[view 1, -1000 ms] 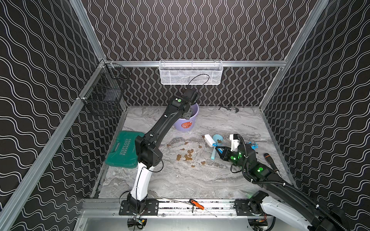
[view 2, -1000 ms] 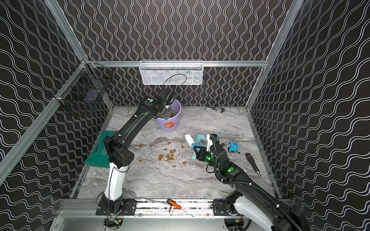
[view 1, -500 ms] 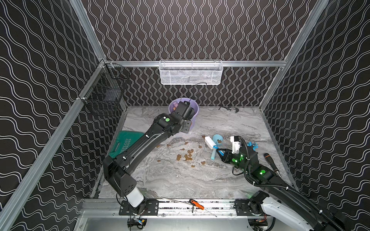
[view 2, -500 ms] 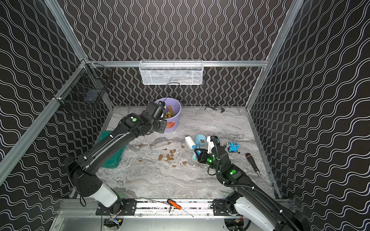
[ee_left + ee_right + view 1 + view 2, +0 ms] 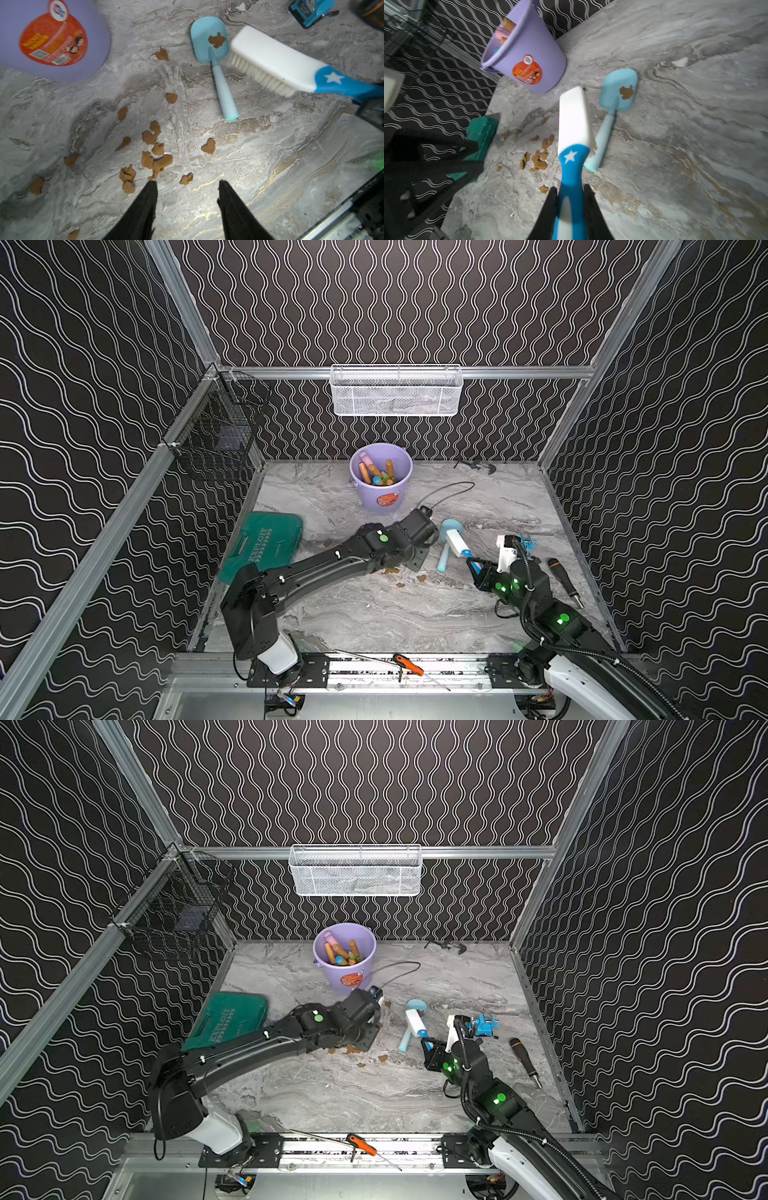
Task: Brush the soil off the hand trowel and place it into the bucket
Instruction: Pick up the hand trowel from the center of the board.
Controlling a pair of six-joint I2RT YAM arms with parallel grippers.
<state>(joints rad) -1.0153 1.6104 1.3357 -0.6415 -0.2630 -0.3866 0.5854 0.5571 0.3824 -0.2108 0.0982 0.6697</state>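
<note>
Nearest me, my right tool (image 5: 571, 187) is pinched tight on the blue handle of the brush (image 5: 572, 118). The brush's white head is held low over the surface (image 5: 415, 614), alongside the trowel's handle with the bristles turned toward it. I cannot tell whether the bristles touch it. My left tool (image 5: 187, 184) hangs low close by, jaws spread and nothing between them, over the loose soil (image 5: 156, 162) scattered on the marble.

A little farther out, the trowel (image 5: 207, 35) lies flat on the surface, handle toward me and blade away. One brown clump (image 5: 217, 40) sits on the blade, near the edge on the brush side. Farthest off, the bucket (image 5: 382, 489) stands upright near the back wall, apart from the trowel, with other handles sticking up inside it.

I judge I am in the brushing step, and it is not finished while that clump is on the blade. Next I should slide the bristles forward onto the blade and sweep the clump over its edge. The trowel looks light and may skid, so my left tool may need to pin the handle. After that, the left tool can close on the handle and carry the trowel to the bucket.
</note>
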